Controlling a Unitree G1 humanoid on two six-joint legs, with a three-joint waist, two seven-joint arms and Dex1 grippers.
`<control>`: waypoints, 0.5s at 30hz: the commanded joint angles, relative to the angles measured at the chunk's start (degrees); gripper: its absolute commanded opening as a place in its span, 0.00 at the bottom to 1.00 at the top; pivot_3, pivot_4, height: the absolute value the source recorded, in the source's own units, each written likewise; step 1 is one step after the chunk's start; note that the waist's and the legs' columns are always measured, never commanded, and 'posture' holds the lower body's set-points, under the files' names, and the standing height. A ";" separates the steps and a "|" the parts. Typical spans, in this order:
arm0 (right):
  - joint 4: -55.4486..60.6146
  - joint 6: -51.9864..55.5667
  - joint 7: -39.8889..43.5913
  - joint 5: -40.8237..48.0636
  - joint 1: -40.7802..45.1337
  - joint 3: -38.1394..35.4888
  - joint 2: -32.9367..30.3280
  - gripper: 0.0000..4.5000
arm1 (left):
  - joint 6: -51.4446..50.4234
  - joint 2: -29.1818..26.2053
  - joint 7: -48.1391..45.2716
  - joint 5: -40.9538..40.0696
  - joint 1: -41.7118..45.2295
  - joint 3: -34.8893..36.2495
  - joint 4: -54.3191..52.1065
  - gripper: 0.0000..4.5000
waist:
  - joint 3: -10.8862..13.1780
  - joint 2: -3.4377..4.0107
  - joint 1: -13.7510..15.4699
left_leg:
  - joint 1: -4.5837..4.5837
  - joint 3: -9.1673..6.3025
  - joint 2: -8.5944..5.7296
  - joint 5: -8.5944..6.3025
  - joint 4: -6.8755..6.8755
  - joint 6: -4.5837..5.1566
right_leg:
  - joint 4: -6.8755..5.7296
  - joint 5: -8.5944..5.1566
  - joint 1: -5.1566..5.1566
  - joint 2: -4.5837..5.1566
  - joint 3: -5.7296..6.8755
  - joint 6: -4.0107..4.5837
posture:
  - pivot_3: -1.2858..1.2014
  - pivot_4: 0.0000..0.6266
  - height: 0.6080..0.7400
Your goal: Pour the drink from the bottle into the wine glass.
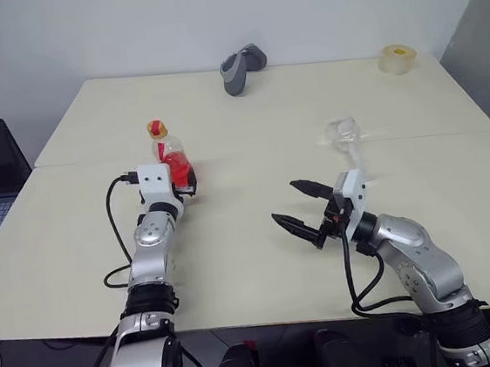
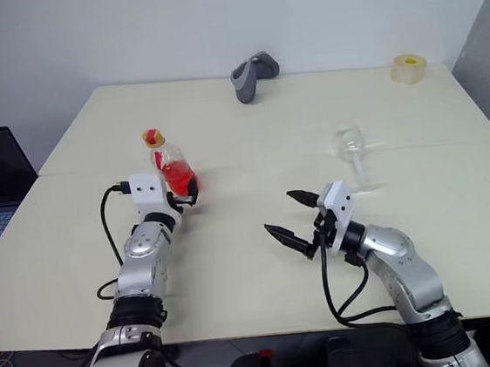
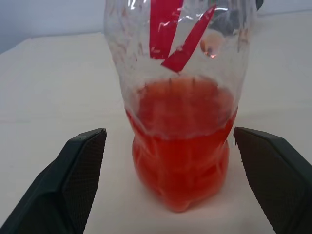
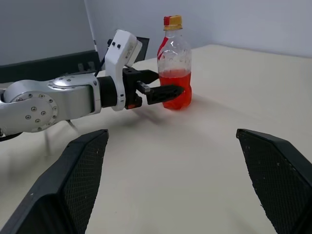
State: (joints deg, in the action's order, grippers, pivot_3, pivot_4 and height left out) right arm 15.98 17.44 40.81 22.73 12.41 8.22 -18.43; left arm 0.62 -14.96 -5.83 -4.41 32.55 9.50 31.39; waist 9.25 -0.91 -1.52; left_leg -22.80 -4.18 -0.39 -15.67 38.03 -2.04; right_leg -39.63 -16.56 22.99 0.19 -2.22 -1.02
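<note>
We see the bottle [image 1: 170,152] standing upright on the table [image 1: 248,130], on the left side, its cap [image 1: 158,128] on and the drink [image 3: 181,146] filling about the lower half. The left gripper [image 4: 163,92] reaches level toward it with its fingers [image 3: 80,170] spread wide, one on either side of the bottle's base; in the left wrist view there is clear table between each finger and the plastic, so it has hold of nothing. The glass [image 2: 350,150] lies on its side on the right side of the table, well apart from the bottle. The right gripper [image 1: 298,206] hovers nearer the front edge, pointing toward the left arm, fingers wide apart and empty. A grey object [image 1: 240,68] and a tape roll [image 1: 397,58] lie at the far edge.
</note>
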 commanded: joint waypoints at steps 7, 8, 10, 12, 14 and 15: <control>2.63 1.82 -1.87 2.19 1.63 -1.32 1.40 1.00 | 6.02 -0.77 0.55 -1.27 8.77 2.55 13.82 1.00 | 0.01 -0.02 -0.02 | -0.05 0.01 -0.01 0.00 0.00 0.00 | -0.06 0.00 0.09 0.00 0.01 0.00 | 0.52 0.24 1.00; 2.66 1.86 -1.89 2.19 1.67 -1.29 1.39 1.00 | 6.43 -0.71 0.34 -1.54 9.51 2.82 15.22 1.00 | 0.01 -0.02 -0.02 | -0.05 0.00 -0.01 0.00 0.00 0.00 | -0.07 0.00 0.10 0.00 0.01 0.00 | 0.52 0.24 1.00; 2.57 1.73 -1.95 2.11 1.71 -1.13 1.42 1.00 | 7.56 -0.75 0.10 -1.51 10.73 2.96 17.67 0.96 | 0.01 -0.02 -0.03 | -0.05 0.01 -0.01 0.00 0.00 0.00 | -0.08 0.00 0.11 0.00 0.03 0.00 | 0.52 0.24 1.00; 2.68 1.68 -2.04 2.08 1.65 -0.98 1.43 1.00 | 8.58 -0.84 -0.08 -1.42 11.69 3.00 19.41 0.87 | 0.01 -0.02 -0.04 | -0.05 0.03 -0.02 0.00 0.00 0.00 | -0.09 0.00 0.12 0.00 0.03 0.00 | 0.52 0.24 1.00; 2.80 1.68 -2.11 2.09 1.57 -0.96 1.42 1.00 | 9.54 -0.89 -0.89 -1.57 12.54 2.94 20.66 0.74 | 0.01 -0.02 -0.06 | -0.05 0.03 -0.02 0.00 0.00 0.00 | -0.10 0.00 0.13 0.00 0.03 0.00 | 0.52 0.24 1.00; 2.87 1.68 -2.14 2.09 1.50 -0.95 1.42 1.00 | 9.98 -0.95 -1.17 -1.55 12.85 2.87 21.14 0.67 | 0.01 -0.02 -0.05 | -0.05 0.04 -0.02 0.00 0.00 0.00 | -0.13 0.00 0.14 0.00 0.03 0.00 | 0.52 0.24 1.00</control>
State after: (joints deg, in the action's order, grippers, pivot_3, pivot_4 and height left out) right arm 16.03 19.46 38.66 23.84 13.12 7.98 -17.26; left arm 9.09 -15.24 -6.35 -5.53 43.83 12.00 52.32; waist 9.26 -0.93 -1.57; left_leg -22.84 -4.15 -0.41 -15.66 38.04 -2.05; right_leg -39.76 -16.56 23.13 0.19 -2.19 -1.02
